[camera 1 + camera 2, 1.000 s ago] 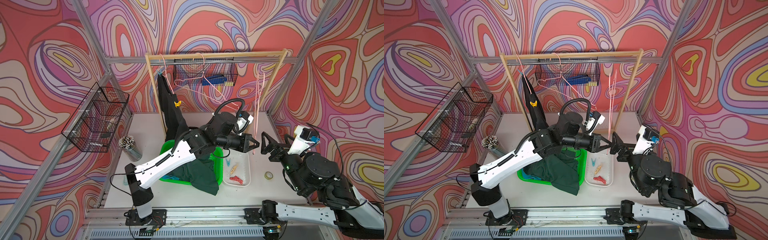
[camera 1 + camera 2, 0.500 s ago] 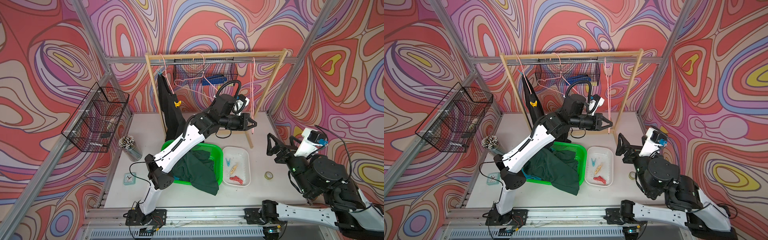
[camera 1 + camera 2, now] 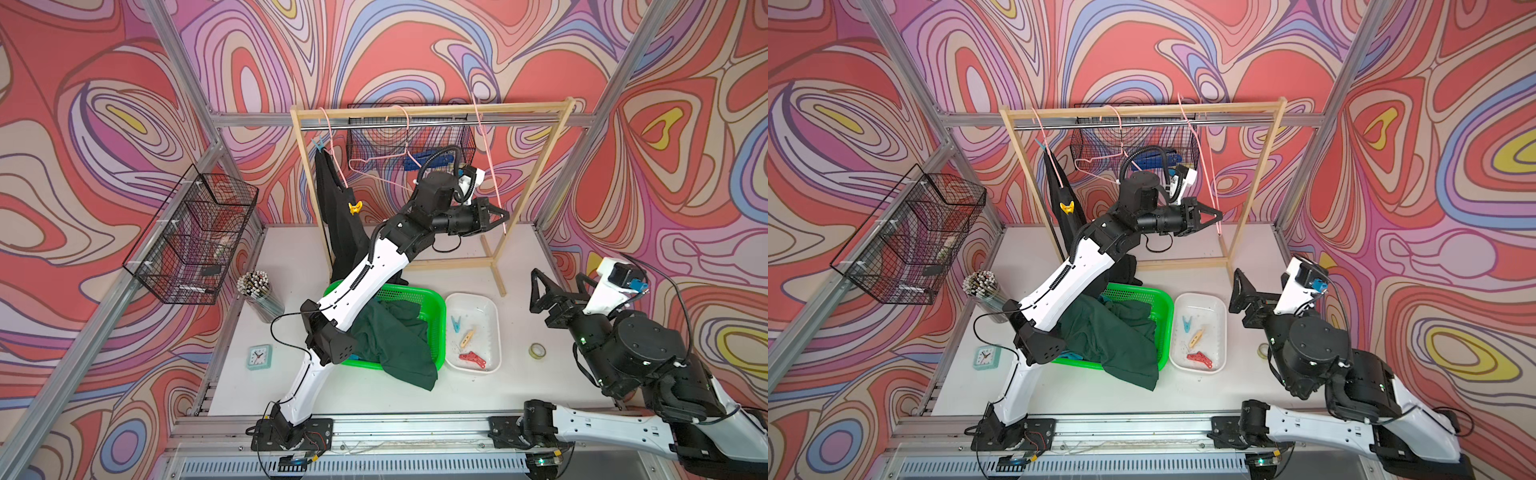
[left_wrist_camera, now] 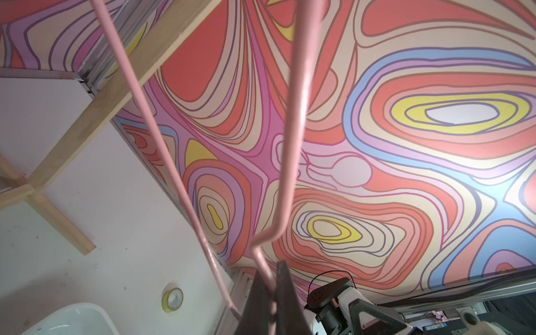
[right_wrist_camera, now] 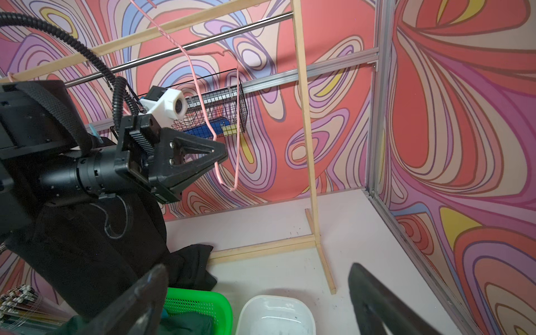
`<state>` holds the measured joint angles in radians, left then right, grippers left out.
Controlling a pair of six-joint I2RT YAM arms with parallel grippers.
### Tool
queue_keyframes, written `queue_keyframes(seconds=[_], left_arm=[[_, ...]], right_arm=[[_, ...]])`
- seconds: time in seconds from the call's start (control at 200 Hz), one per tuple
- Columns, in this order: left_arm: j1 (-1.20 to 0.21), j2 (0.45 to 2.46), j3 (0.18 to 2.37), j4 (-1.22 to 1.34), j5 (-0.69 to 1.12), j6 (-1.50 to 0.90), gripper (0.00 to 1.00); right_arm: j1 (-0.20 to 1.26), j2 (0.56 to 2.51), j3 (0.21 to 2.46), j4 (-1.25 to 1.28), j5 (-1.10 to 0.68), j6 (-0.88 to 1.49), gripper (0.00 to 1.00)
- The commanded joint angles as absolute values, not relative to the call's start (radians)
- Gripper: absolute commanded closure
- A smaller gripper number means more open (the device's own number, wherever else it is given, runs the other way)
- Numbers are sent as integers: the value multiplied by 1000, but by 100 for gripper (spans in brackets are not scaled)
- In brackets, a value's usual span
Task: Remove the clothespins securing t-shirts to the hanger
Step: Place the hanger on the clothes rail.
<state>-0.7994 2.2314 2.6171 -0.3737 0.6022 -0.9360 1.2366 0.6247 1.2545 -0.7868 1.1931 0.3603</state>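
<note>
The left gripper (image 3: 503, 217) is seen clamped shut on the lower end of a bare pink hanger (image 3: 492, 174), near the right end of the wooden rack (image 3: 436, 109). The right gripper (image 3: 561, 286) is held wide open above the table (image 3: 415, 399), gripping nothing. The black t-shirt (image 3: 338, 224) is pinned up at the rack's left end by 2 clips: a blue clothespin (image 3: 319, 144) and a yellow clothespin (image 3: 354, 206). 3 loose clothespins (image 3: 467, 337) are lying in the white tray (image 3: 494, 328), and the green t-shirt (image 3: 390, 336) is draped over the green basket (image 3: 436, 316).
</note>
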Motion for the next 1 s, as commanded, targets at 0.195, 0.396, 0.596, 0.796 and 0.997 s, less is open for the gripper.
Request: queue_keyframes(seconds=[0.195,0.396,0.596,0.796,0.997], left_arm=[[-746,2284,2647,-221,606,-1046,100],[-745,2258,2520,-168,659,-1077,100],[-753,2180,2342,-108,682,-1074,100],[-755,2127,2285,-112,682,-1041,60],[-755,2086,2275,-166,683,-992,14]], right_arm=[[1236,629,1221,-764,1197,339,2],[1236,627,1221,-753,1197,325,2],[1236,629,1221,-747,1201,319,2],[1235,632,1228,-725,1198,293,2],[1236,640,1242,-738,1192,293,2]])
